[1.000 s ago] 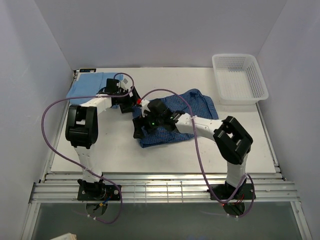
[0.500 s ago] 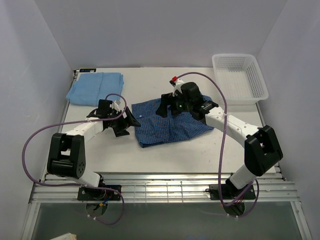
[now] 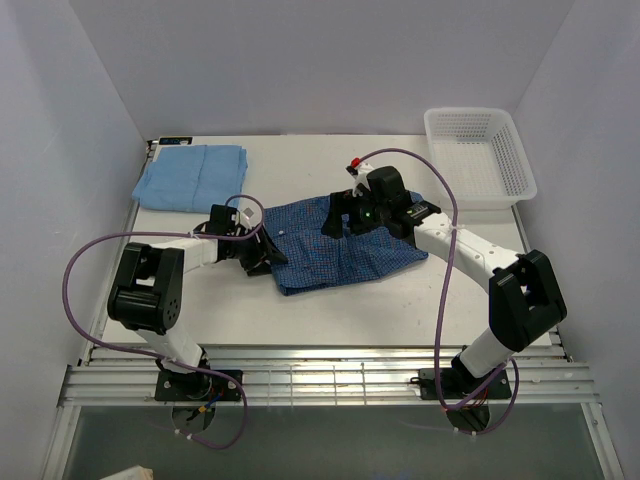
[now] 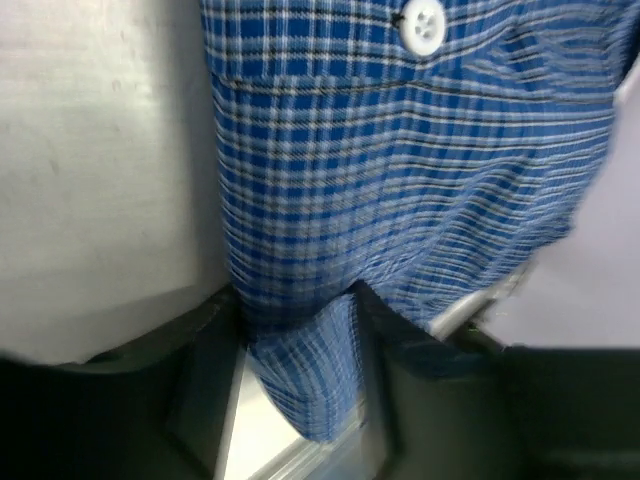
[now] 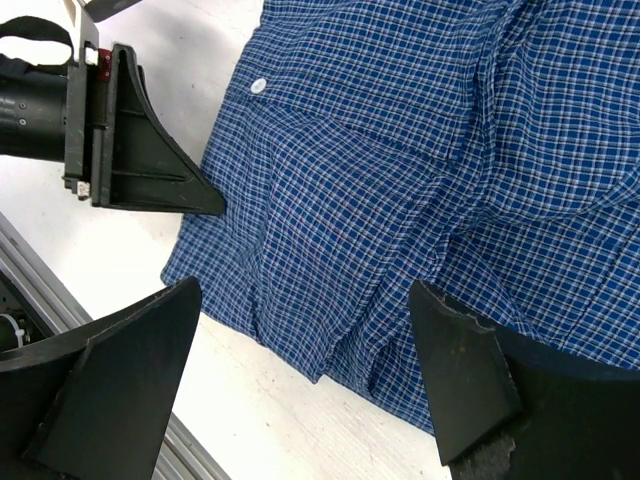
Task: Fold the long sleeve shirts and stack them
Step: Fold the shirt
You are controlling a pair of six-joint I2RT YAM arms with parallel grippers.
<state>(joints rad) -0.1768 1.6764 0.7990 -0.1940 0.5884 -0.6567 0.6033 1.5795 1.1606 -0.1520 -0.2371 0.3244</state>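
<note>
Left wrist view: the left claw (image 4: pixel 297 305) has moved in, closing on the checked shirt (image 4: pixel 400 180); right claw (image 5: pixel 300 290) spread.

The right tool (image 5: pixel 300 300) hangs spread above the checked shirt (image 5: pixel 400 150).

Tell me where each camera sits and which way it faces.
Top external: above and behind the arms, looking down on the table; both arms show.
Left wrist: on the left arm, looking along the left gripper, closing on the checked shirt's edge.
Right wrist: on the right arm, looking down on that shirt between the open right gripper's fingers.
Shared: both wrist views show the shirt's white button.
</note>
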